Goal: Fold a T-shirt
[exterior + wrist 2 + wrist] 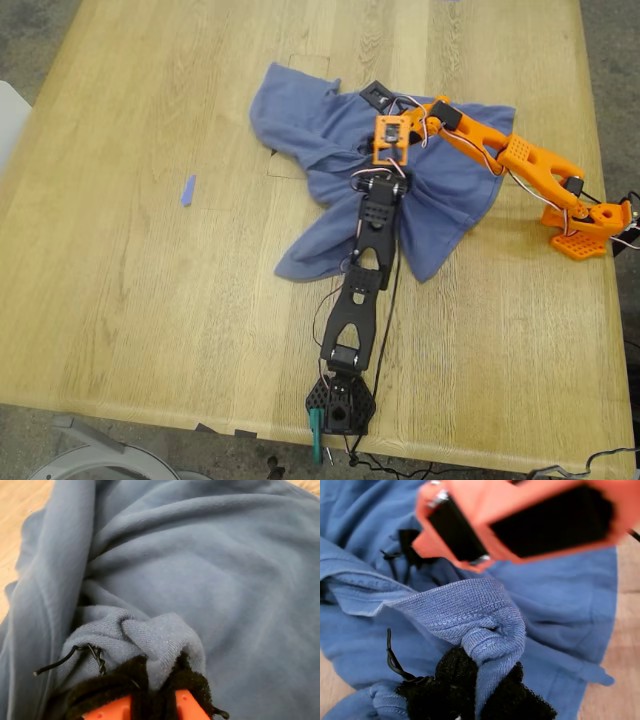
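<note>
Counter (150, 300): pale wood planks, grey floor beyond its edges.
T-shirt (330, 130): crumpled mid-counter.
First claw (479, 690): clamped on a ribbed fold.
Second claw (152, 692): pinching bunched cloth.
Blue scrap (188, 190): exterior view's left of the shirt.

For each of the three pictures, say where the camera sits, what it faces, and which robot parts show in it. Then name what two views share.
Exterior view: high above the wooden table, looking down on the T-shirt and both arms.
First wrist view: rides on the black arm; my first gripper pinches ribbed fabric, the orange arm blurred beyond.
Second wrist view: rides on the orange arm; my second gripper pinches a fold.
Shared: both wrist views show black-padded fingers clamping the same blue cloth.
</note>
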